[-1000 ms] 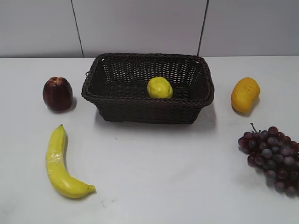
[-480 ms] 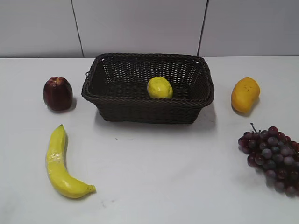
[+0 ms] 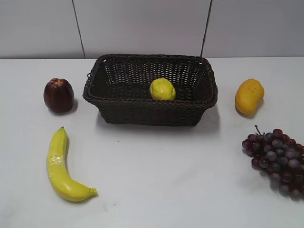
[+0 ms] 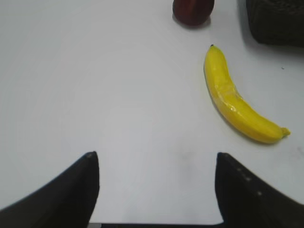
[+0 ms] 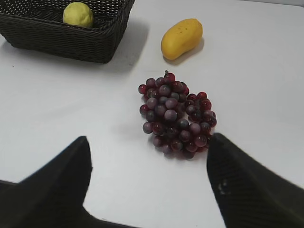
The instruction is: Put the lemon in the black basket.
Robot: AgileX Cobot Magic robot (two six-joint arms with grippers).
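Note:
The yellow lemon (image 3: 162, 89) lies inside the black basket (image 3: 147, 114) at the back middle of the table, near its front wall. It also shows in the right wrist view (image 5: 78, 14), inside the basket (image 5: 66, 40). My left gripper (image 4: 156, 164) is open and empty over bare table, below and left of the banana. My right gripper (image 5: 148, 147) is open and empty, just in front of the grapes. Neither gripper shows in the exterior view.
A dark red apple (image 3: 59, 95) sits left of the basket and a banana (image 3: 61, 167) lies at the front left. A mango (image 3: 249, 96) sits right of the basket, with a bunch of grapes (image 3: 278, 159) at the front right.
The lemon has not moved inside the basket. Nothing else has moved.

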